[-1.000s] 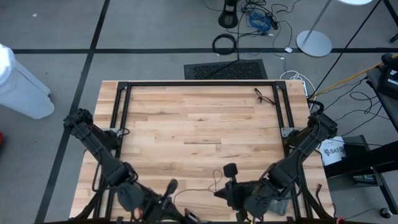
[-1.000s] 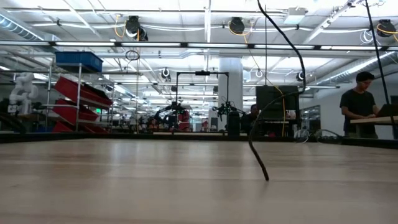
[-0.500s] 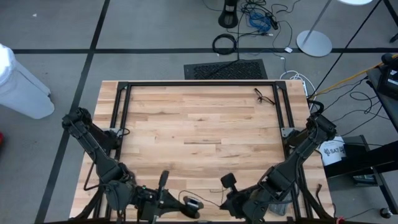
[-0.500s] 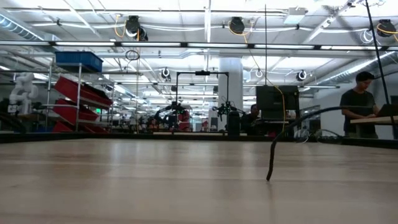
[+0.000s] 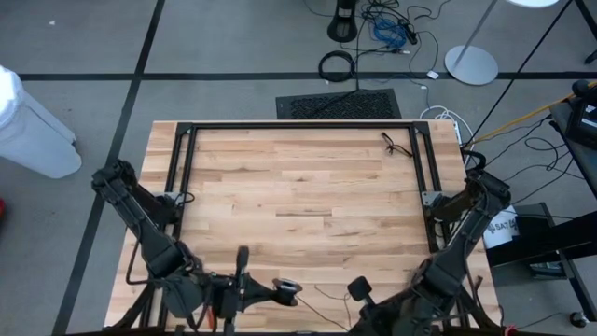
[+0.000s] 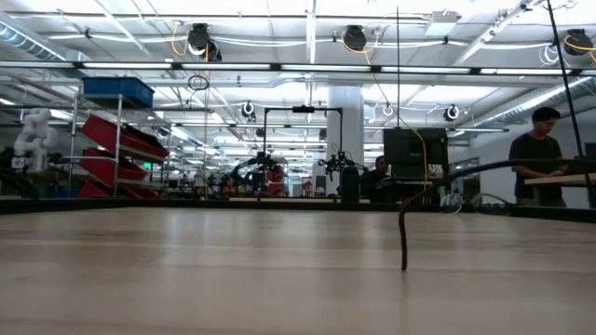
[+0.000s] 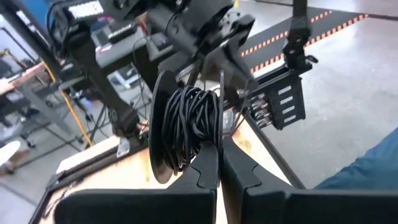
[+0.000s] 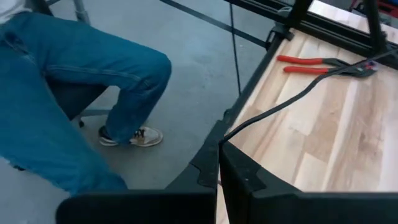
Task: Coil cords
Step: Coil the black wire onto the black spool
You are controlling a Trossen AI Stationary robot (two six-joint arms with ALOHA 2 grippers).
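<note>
Left gripper: you are seeing it hang high over the near edge of the table, left of the middle. Its fingers are pressing together on the rim of the puck.
Puck: it is sitting on edge between those fingers, well up off the wood. Many turns of black cord are lying wound round its core.
Right gripper: it is waiting at the near edge too, to the right of the left one. Its fingers are closing fully on the cord, so you are looking at a pinch on the wire itself.
Cord: from the right gripper it is running out across the boards toward the pliers. In the high view a thin slack stretch is lying on the wood between the two grippers. In the low view one piece is standing up from the table and bending over to the right.
Pliers: they are lying flat on the wood beside the black frame rail, red handles together. The cord is passing close by their jaws; you cannot tell whether it is touching them.
Person: a leg in blue jeans and a shoe are showing on the floor beside the table. Another person is standing at a bench far back in the room.
</note>
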